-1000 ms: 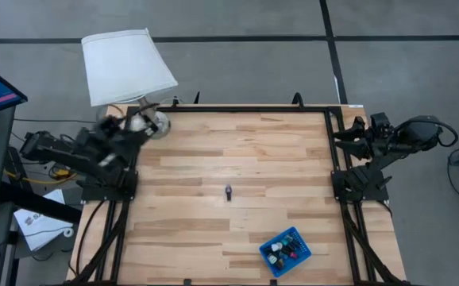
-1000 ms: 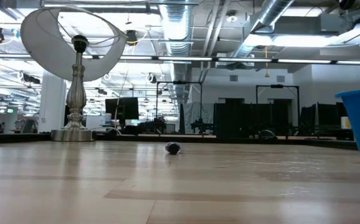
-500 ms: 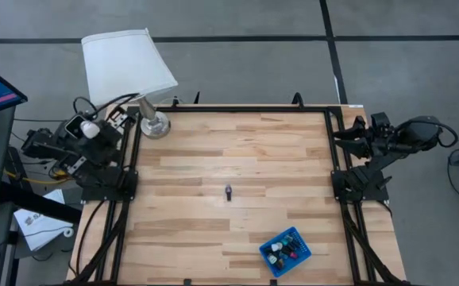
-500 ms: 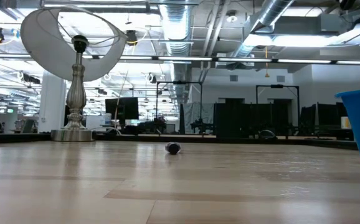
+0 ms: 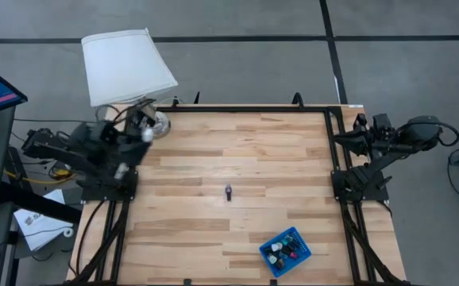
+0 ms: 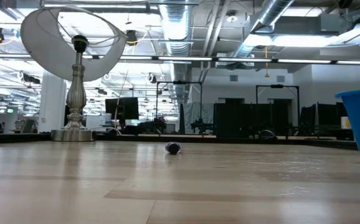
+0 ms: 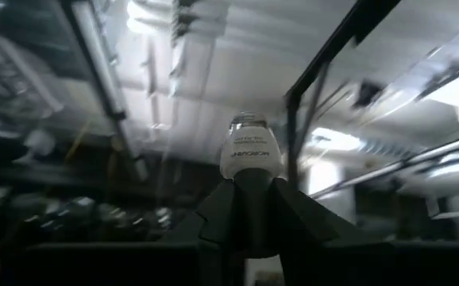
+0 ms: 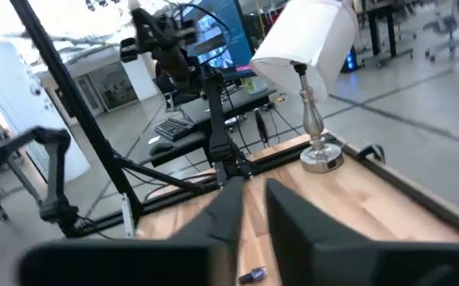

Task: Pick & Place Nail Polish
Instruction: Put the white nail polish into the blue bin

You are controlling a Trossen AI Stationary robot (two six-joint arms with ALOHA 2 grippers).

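**One stray bottle mid-table, both arms off at the sides**

The left gripper is clamped on a light bulb right beside the lamp, so it looks busy with that, not with polish. The right gripper is nearly closed on nothing, at the table edge opposite the lamp. A lone nail polish bottle lies well clear of the lamp with open wood all round; the others sit in the blue tray, farthest from the lamp.

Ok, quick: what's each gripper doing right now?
Left gripper: closed on a light bulb, next to the lamp.
Right gripper: closed, holding nothing, at the table's right edge.
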